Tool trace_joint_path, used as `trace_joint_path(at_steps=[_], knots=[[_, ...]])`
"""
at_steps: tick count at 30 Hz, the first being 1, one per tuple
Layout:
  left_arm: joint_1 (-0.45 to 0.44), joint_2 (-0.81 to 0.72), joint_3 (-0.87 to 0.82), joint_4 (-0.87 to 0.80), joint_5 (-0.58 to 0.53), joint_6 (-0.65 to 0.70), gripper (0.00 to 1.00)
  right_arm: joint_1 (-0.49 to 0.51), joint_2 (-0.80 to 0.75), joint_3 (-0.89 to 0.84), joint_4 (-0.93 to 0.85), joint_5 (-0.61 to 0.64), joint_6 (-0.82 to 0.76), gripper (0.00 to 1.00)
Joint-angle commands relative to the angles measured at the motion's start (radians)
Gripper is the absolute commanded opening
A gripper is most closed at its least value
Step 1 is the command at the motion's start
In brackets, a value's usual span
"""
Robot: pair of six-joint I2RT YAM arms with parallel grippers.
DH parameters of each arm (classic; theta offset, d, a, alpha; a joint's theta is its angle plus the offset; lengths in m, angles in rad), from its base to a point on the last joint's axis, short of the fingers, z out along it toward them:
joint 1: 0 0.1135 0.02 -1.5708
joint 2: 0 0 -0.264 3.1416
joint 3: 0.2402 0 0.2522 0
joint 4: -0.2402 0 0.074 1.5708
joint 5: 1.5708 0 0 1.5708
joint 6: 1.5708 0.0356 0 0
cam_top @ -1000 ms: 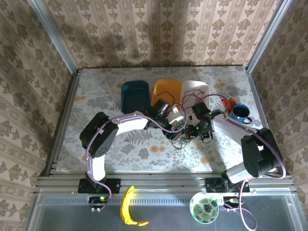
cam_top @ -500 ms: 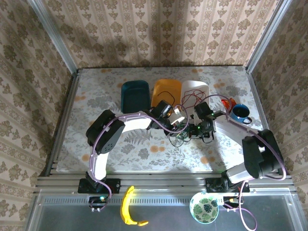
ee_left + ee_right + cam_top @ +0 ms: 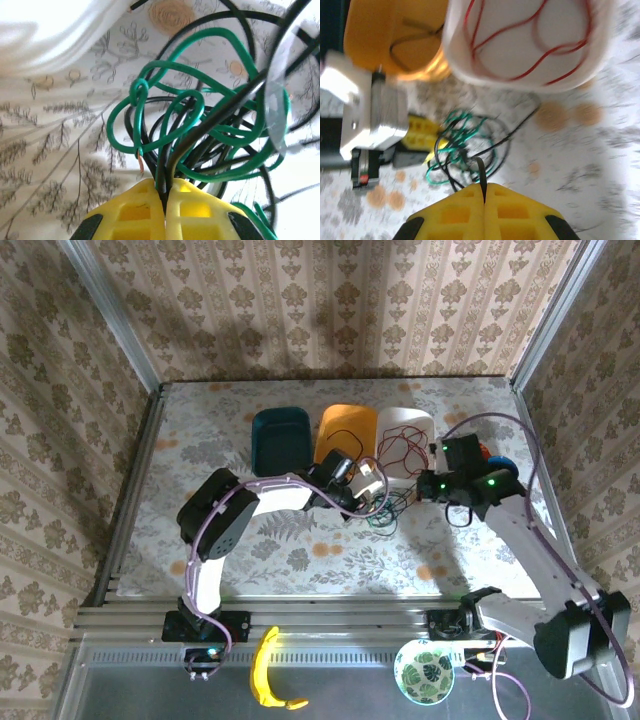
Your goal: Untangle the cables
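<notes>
Total knot here: the cables (image 3: 383, 510) are a green-and-black snarl of loops lying on the desk (image 3: 250, 550) mid-frame in the top view. The green strand (image 3: 141, 90) curls over the black ones. The red one (image 3: 398, 448) sits apart, looped loosely inside the white tub (image 3: 405, 412) just above.

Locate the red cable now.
Top view: the red cable is coiled inside the white bin, right of the orange bin, just beyond the green-and-black tangle.

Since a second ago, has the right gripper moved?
Yes. The right gripper has shifted right, from in front of the white bin toward its right-hand corner, shut on a black cable.
</notes>
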Motion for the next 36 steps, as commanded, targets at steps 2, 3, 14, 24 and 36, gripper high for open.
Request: trace_joint_path(at_steps=[2,3,14,24,36], knots=[[0.028,-0.053,-0.083,-0.062,-0.046,-0.011,0.0,-0.073,-0.089,0.077,-0.015,0.234,0.048,0.0],[0.031,-0.063,-0.098,-0.061,-0.054,-0.011,0.0,-0.082,-0.097,0.083,-0.018,0.26,0.05,0.0],[0.063,-0.162,-0.222,-0.061,-0.101,-0.033,0.0,-0.261,-0.139,0.188,0.001,0.378,0.021,0.0],[0.06,-0.159,-0.204,-0.07,-0.103,-0.031,0.0,0.068,-0.005,0.015,0.027,-0.14,-0.032,0.18],[0.054,-0.163,-0.203,-0.065,-0.113,-0.037,0.0,0.334,0.275,-0.118,0.045,-0.196,-0.059,0.42]])
